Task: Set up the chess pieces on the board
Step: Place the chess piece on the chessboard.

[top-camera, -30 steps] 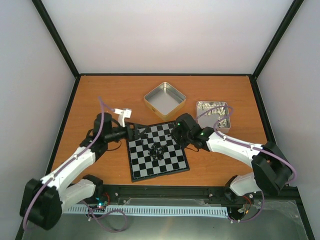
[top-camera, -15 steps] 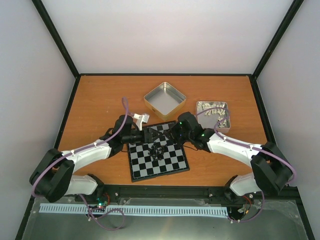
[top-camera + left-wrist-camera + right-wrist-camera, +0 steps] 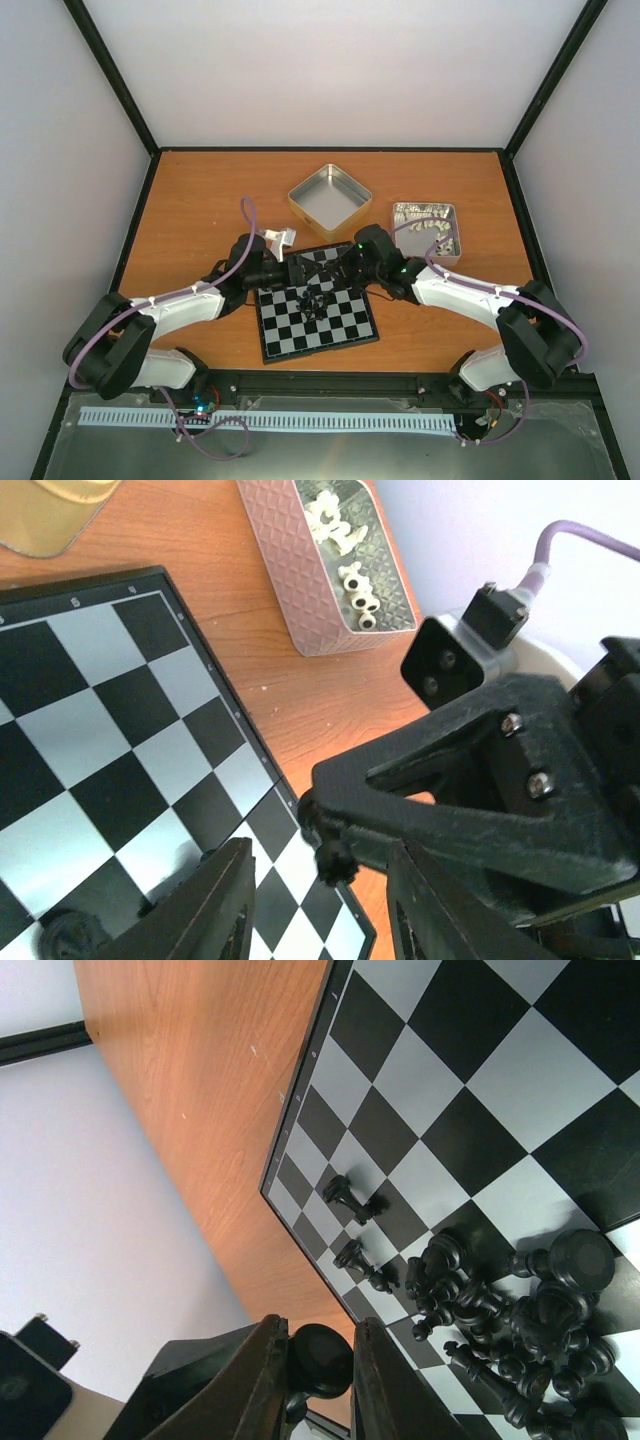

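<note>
The board (image 3: pixel 340 330) lies in the middle of the table with a heap of black chess pieces (image 3: pixel 313 300) at its centre. In the right wrist view the heap (image 3: pixel 520 1340) lies beside two single pieces (image 3: pixel 345 1198) near the board's edge. My right gripper (image 3: pixel 342 272) hangs over the board's far part, shut on one black piece (image 3: pixel 322 1360). My left gripper (image 3: pixel 305 270) faces it closely. Its fingers (image 3: pixel 205 910) stand apart on either side of that held piece (image 3: pixel 335 860) without touching it.
An empty gold tin (image 3: pixel 329 200) stands behind the board. A patterned tin (image 3: pixel 428 230) holding pale pieces (image 3: pixel 350 580) stands at the back right, close to the right arm. Bare wooden table (image 3: pixel 200 200) surrounds the board, inside white walls.
My left arm has swung right from the board's left side to its far edge, and its jaws have narrowed around the piece held by the right gripper. The right gripper has hardly moved.
</note>
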`<state>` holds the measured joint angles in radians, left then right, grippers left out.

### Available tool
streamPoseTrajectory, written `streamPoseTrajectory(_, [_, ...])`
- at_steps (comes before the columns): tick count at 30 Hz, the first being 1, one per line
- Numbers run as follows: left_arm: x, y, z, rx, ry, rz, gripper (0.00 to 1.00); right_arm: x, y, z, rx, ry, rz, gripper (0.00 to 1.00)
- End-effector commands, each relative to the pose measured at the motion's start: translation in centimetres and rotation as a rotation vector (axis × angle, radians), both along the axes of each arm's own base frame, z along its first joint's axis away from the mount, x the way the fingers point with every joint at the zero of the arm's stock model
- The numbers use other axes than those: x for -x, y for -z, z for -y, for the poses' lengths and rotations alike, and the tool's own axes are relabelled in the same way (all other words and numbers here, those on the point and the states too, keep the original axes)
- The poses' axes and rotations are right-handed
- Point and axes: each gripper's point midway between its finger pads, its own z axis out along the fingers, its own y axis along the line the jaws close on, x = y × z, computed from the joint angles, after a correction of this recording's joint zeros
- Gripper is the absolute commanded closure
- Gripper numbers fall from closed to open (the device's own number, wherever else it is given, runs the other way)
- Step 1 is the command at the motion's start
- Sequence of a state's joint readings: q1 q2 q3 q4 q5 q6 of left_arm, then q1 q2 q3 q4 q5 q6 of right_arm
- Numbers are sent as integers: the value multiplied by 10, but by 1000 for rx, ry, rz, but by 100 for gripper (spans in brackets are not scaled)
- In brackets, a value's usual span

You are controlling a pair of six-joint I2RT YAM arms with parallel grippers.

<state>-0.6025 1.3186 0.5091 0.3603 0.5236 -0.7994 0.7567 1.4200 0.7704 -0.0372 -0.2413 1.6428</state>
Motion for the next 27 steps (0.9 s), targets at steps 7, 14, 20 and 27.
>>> streamPoseTrajectory(7, [5, -15, 10, 83, 43, 31, 68, -4, 4, 5, -3, 47, -2, 84])
streamPoseTrajectory(14, [5, -11, 10, 90, 39, 14, 68, -4, 2, 4, -24, 49, -3, 84])
streamPoseTrajectory(20, [5, -7, 10, 79, 37, 16, 62, -2, 2, 1, -40, 34, -9, 84])
streamPoseTrajectory(27, [6, -10, 14, 98, 65, 21, 74, -1, -1, 2, -35, 32, -4, 84])
